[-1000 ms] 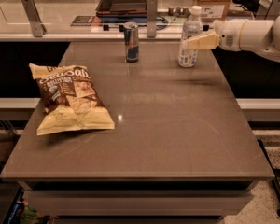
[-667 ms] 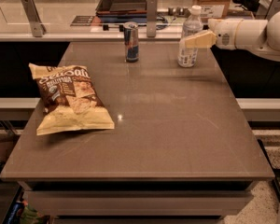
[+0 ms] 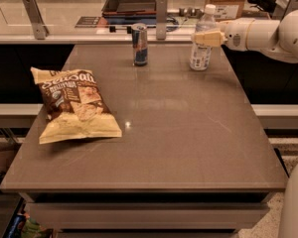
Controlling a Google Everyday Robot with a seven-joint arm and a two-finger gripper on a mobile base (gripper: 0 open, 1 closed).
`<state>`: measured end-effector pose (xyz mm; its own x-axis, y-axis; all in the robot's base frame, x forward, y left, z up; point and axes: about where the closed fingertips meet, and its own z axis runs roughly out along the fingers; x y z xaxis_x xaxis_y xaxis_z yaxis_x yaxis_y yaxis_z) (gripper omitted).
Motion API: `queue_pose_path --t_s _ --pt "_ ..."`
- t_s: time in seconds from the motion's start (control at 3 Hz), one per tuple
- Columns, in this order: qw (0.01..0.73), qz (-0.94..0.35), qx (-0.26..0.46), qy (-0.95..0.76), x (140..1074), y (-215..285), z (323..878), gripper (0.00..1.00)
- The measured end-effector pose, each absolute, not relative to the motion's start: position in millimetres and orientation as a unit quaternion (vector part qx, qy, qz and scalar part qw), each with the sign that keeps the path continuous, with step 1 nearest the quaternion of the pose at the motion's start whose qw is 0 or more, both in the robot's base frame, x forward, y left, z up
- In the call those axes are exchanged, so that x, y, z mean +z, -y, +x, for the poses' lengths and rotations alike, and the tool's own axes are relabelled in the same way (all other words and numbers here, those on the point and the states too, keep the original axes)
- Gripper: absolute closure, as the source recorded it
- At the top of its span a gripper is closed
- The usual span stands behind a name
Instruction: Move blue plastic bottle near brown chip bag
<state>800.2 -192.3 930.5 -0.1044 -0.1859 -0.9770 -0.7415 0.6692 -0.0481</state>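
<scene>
The gripper (image 3: 205, 37) reaches in from 3 o'clock and sits against the upper part of the blue plastic bottle (image 3: 200, 54); whether it has clamped on I cannot tell. The bottle stands upright (long axis vertical) at about 1 o'clock on the table (image 3: 188, 133), with a can (image 3: 139, 44) near it at its 9 o'clock. The brown chip bag (image 3: 74, 105) lies flat at 9 o'clock on the table, so the goal lies toward 8 o'clock from the gripper, well apart.

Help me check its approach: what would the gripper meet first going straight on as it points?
The blue plastic bottle, directly at the tip of the gripper; whether they touch is unclear.
</scene>
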Motion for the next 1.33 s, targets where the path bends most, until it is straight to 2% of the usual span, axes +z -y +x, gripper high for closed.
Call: queue_pose_path --t_s 0.67,1.0,1.33 --pt "0.58 -0.332 0.243 -0.703 927.9 184.6 802.1 0.88" --pt "0.579 -0.333 0.245 -0.703 926.7 181.5 802.8 1.0" --pt "0.574 -0.345 0.255 -0.698 935.3 173.4 797.9 1.0"
